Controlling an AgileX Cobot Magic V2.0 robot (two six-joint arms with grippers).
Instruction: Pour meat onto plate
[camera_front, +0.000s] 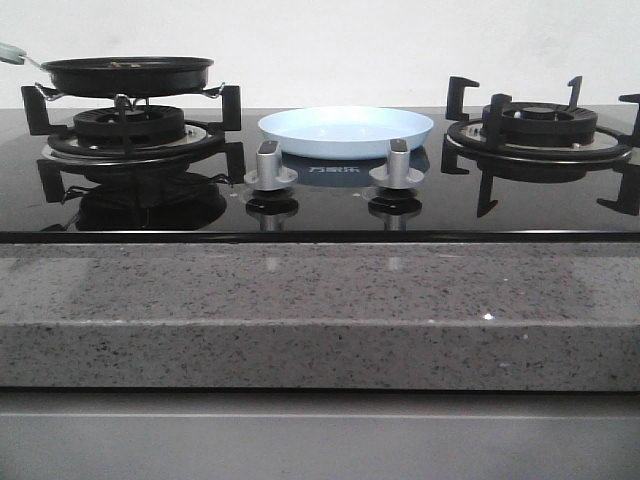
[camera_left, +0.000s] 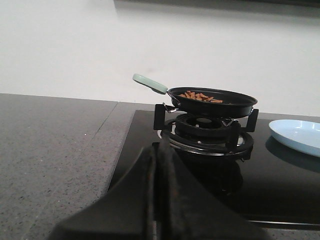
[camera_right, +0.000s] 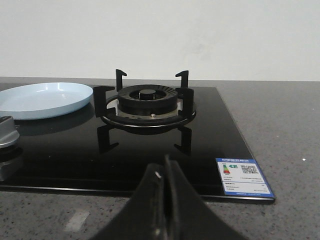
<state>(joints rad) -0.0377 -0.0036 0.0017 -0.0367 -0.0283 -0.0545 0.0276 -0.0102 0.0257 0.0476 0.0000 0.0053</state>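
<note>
The meat (camera_left: 201, 96), small reddish-brown slices, lies in a black frying pan (camera_left: 212, 101) with a pale green handle (camera_left: 150, 83). The pan (camera_front: 127, 73) sits on the left burner (camera_front: 130, 128). The pale blue plate (camera_front: 346, 131) is empty on the black glass hob between the burners; it also shows in the left wrist view (camera_left: 297, 136) and the right wrist view (camera_right: 44, 100). My left gripper (camera_left: 157, 150) is shut and empty, low in front of the left burner. My right gripper (camera_right: 164, 165) is shut and empty, in front of the right burner (camera_right: 149, 103). Neither gripper shows in the front view.
Two silver knobs (camera_front: 270, 165) (camera_front: 397, 163) stand on the hob in front of the plate. The right burner (camera_front: 540, 130) is bare. A grey stone counter edge (camera_front: 320, 310) runs along the front. An energy label sticker (camera_right: 244, 177) lies on the hob's corner.
</note>
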